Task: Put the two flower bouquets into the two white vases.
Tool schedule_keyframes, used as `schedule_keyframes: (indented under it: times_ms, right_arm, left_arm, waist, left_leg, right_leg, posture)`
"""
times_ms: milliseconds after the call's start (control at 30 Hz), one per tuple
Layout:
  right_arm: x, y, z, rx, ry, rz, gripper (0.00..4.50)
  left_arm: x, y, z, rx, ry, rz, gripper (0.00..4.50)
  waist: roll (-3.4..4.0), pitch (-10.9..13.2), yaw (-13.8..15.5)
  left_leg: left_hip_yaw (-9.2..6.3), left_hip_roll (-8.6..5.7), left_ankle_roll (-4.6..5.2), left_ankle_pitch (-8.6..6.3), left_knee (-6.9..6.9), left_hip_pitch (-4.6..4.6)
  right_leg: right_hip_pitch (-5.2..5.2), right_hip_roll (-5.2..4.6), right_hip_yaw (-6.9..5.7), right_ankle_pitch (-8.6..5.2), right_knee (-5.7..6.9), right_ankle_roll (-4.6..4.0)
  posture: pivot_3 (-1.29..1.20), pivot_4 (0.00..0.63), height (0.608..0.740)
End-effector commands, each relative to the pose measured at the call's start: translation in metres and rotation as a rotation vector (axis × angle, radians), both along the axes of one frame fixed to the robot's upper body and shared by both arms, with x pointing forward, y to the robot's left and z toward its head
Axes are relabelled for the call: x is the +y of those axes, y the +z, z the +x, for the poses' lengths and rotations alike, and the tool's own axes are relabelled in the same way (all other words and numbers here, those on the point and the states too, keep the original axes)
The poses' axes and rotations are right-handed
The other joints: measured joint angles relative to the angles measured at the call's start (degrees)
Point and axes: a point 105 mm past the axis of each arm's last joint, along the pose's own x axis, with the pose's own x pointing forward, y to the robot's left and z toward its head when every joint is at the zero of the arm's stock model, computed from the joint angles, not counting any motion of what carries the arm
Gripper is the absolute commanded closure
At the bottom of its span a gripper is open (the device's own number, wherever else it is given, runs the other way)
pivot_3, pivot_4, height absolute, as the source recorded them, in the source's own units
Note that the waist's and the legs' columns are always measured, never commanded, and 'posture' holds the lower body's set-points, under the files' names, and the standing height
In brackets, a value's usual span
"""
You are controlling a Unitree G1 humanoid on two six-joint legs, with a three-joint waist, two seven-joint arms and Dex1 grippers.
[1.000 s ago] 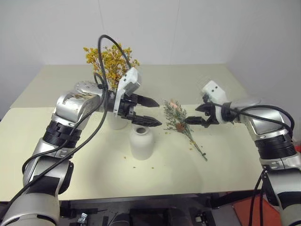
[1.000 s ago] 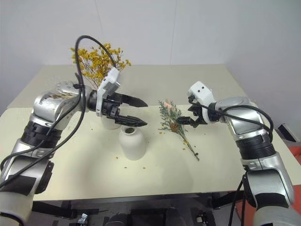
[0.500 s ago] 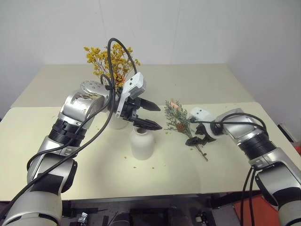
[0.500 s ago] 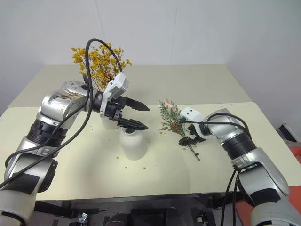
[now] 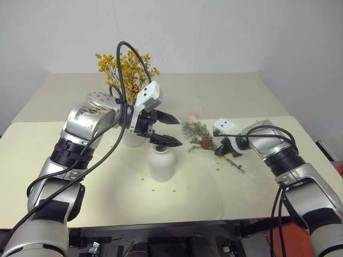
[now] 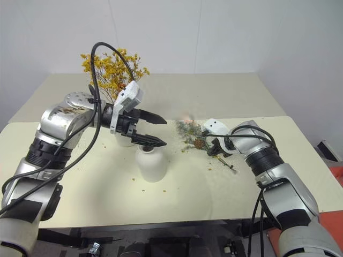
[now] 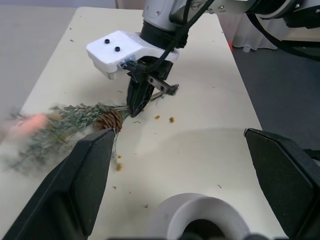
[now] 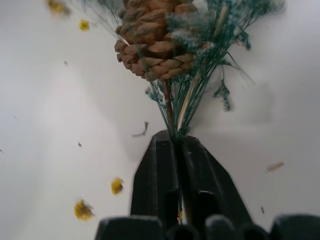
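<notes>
At centre right we see the right gripper (image 5: 223, 150) clamped on the stems of the grey-green bouquet (image 5: 197, 135) lying on the table (image 5: 107, 206). The left gripper (image 5: 170, 130) hangs wide open above the round vase (image 5: 161, 163). The yellow bouquet (image 5: 126, 69) stands in the taller vase (image 5: 132, 140), upper left.

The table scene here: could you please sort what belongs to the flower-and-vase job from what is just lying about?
Belongs to the job:
- grey-green bouquet, stems pinched in the shut right gripper
- yellow bouquet, already standing in the taller vase
- shorter vase, empty
- left gripper, open above the shorter vase

Just lying about:
- yellow crumbs scattered on the table
</notes>
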Motion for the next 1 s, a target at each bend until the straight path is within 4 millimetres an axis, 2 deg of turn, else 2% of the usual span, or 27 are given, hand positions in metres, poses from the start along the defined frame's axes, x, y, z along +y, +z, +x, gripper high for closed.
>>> schedule_keyframes:
  times_ms: [33,100,167,233,267,367,433,567,667,833,1000]
  right_arm:
    - [-0.004,0.046,0.012,-0.119,-0.087,0.138,4.47]
    - [-0.007,0.07,0.017,-0.203,-0.131,0.228,4.47]
    - [-0.008,0.102,0.021,-0.313,-0.161,0.367,4.47]
    - [-0.006,0.133,0.02,-0.414,-0.162,0.537,4.47]
    - [-0.006,0.142,0.019,-0.436,-0.17,0.594,4.47]
    - [0.006,0.194,0.004,-0.645,-0.117,0.874,4.47]
    - [0.02,0.209,-0.008,-0.706,-0.084,0.957,4.47]
    - [0.052,0.223,-0.034,-0.745,0.055,1.075,4.47]
    - [0.077,0.225,-0.052,-0.734,0.162,1.177,4.47]
    - [0.115,0.198,-0.073,-0.725,0.325,1.118,4.47]
    - [0.134,0.176,-0.089,-0.691,0.419,1.122,4.47]
  left_arm:
    - [0.009,0.015,0.0,-0.085,0.014,-0.015,0.0]
    - [0.015,0.02,0.002,-0.113,0.028,-0.021,0.0]
    - [0.023,0.026,0.004,-0.141,0.046,-0.027,0.0]
    - [0.029,0.032,0.003,-0.164,0.055,-0.037,0.0]
    - [0.031,0.033,0.003,-0.173,0.056,-0.04,0.0]
    - [0.042,0.037,0.002,-0.182,0.076,-0.032,0.0]
    - [0.048,0.035,-0.001,-0.197,0.08,-0.005,0.0]
    - [0.058,0.034,-0.007,-0.206,0.075,0.029,0.0]
    - [0.064,0.031,-0.015,-0.195,0.046,0.055,0.0]
    - [0.064,0.025,-0.022,-0.171,0.008,0.077,0.0]
    - [0.07,0.023,-0.031,-0.144,-0.025,0.096,0.0]
  waist:
    - [0.01,0.0,0.0]
    - [0.02,0.0,0.0]
    - [0.02,0.0,0.0]
    - [0.02,0.0,0.1]
    - [0.02,0.0,0.1]
    - [0.04,0.0,-0.1]
    - [0.05,0.0,-0.1]
    - [0.06,0.0,0.0]
    - [0.06,0.0,0.1]
    - [0.06,0.0,0.2]
    - [0.06,0.0,0.1]
  left_leg:
    - [0.0,0.0,0.0,0.0,0.0,0.0]
    - [0.0,0.0,0.0,0.0,0.0,-0.02]
    - [0.0,0.01,0.0,0.0,0.0,-0.05]
    - [0.0,0.02,0.0,0.0,-0.02,-0.05]
    - [0.0,0.01,0.0,0.0,-0.03,-0.05]
    - [0.0,0.02,0.0,0.0,-0.03,-0.06]
    - [0.0,0.02,0.0,0.0,-0.05,-0.05]
    - [0.0,0.04,0.0,0.0,-0.07,-0.05]
    - [-0.01,0.04,0.0,0.0,-0.06,-0.05]
    - [-0.01,0.04,0.0,0.0,-0.06,-0.06]
    - [-0.01,0.04,0.0,0.0,-0.05,-0.06]
  right_leg:
    - [0.0,0.0,0.0,0.02,0.0,-0.03]
    - [-0.04,0.0,0.0,0.05,0.01,-0.08]
    - [-0.08,0.0,0.0,0.14,0.0,-0.23]
    - [-0.08,0.0,-0.01,0.14,-0.02,-0.23]
    - [-0.08,0.0,-0.01,0.14,-0.01,-0.23]
    - [-0.08,0.0,-0.01,0.15,0.0,-0.23]
    - [-0.11,0.01,0.01,0.14,0.06,-0.23]
    - [-0.12,0.01,0.0,0.14,0.08,-0.23]
    - [-0.11,0.01,-0.01,0.14,0.07,-0.23]
    - [-0.1,0.01,-0.03,0.13,0.06,-0.23]
    - [-0.1,0.01,-0.03,0.11,0.07,-0.22]
  posture:
    - [0.0,0.15,0.74]
    - [0.0,0.15,0.74]
    - [0.0,0.15,0.74]
    - [0.0,0.15,0.74]
    - [0.0,0.15,0.74]
    - [0.0,0.15,0.74]
    - [0.0,0.15,0.74]
    - [0.0,0.15,0.74]
    - [0.0,0.15,0.74]
    - [0.0,0.15,0.74]
    - [0.0,0.15,0.74]
